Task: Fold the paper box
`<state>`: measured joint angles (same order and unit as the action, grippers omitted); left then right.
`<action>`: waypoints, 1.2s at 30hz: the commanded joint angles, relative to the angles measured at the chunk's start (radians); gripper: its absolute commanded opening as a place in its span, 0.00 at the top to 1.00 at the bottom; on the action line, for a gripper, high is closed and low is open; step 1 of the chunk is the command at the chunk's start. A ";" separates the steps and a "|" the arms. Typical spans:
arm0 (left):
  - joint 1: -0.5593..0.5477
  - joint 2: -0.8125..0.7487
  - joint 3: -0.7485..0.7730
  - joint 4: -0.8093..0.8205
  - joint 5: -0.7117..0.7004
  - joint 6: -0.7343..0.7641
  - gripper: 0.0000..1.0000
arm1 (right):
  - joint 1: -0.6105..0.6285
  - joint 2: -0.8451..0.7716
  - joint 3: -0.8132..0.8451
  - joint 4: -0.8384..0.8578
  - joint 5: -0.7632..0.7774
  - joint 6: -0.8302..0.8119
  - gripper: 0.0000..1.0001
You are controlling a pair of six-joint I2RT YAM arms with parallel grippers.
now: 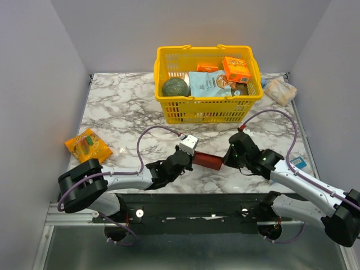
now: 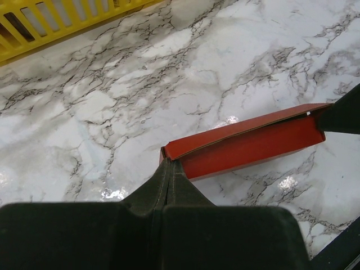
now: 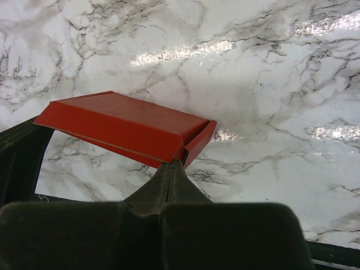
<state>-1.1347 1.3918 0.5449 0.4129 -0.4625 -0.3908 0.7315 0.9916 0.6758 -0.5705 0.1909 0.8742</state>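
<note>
Top external: left gripper [image 1: 188,158] and right gripper [image 1: 228,160] both clamped on paper box [image 1: 208,162], one per end; long axis straight between them, directly ahead of each, equally near.

Left arm [image 1: 121,179] and right arm [image 1: 304,183]: grey-white links, black joints, looping purple cables [image 1: 274,111], black fingers [image 2: 152,197].

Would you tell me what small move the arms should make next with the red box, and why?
Probably the right gripper should press the end flap in toward the body while the left gripper holds firm. Both grippers are shut on opposite ends of the paper box, and the right wrist view shows that flap standing slightly off the body.
</note>
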 commanded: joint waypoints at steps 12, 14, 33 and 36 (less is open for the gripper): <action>-0.025 0.108 0.006 -0.304 0.073 -0.068 1.00 | 0.005 -0.013 -0.096 -0.017 -0.022 -0.032 0.99; -0.025 0.108 0.000 -0.296 0.077 -0.060 1.00 | 0.003 -0.042 -0.055 -0.055 -0.008 -0.049 0.99; -0.025 0.087 -0.003 -0.315 0.079 -0.013 1.00 | -0.127 -0.168 -0.061 0.086 -0.157 0.135 0.16; -0.025 0.082 -0.005 -0.315 0.079 -0.016 1.00 | -0.153 -0.176 -0.116 0.142 -0.185 0.183 0.16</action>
<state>-1.1412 1.4250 0.6010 0.3553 -0.4797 -0.4114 0.6128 0.8295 0.6319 -0.5209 0.0734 0.9710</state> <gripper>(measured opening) 0.007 0.835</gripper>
